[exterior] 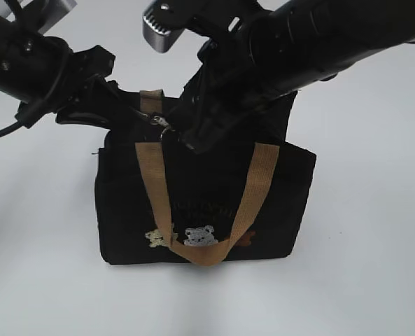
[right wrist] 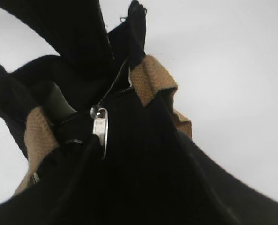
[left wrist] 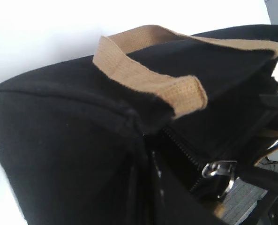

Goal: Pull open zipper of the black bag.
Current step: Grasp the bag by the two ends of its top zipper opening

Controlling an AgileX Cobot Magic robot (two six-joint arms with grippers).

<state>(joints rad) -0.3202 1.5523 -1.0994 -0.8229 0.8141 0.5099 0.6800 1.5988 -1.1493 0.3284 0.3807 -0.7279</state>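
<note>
We had our left gripper clamped shut on the black bag at its top-left corner. Our right gripper hovered at the silver pull tab of the zipper; whether it pinched it, we could not tell. Next, we judged, came a firm pinch and pull along the zipper.

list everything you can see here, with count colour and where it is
bag: one, black, standing upright mid-table
handles: two, tan; one hangs down the bag's front, one sits at the top back
zipper: one, black, along the bag's top
pull tab: one, silver, near the top's left end in the exterior view
bears: small stitched figures, pale, low on the front
table: one, white, under the bag
left gripper: black, shut at the bag's top left corner
right gripper: black, beside the pull tab
</note>
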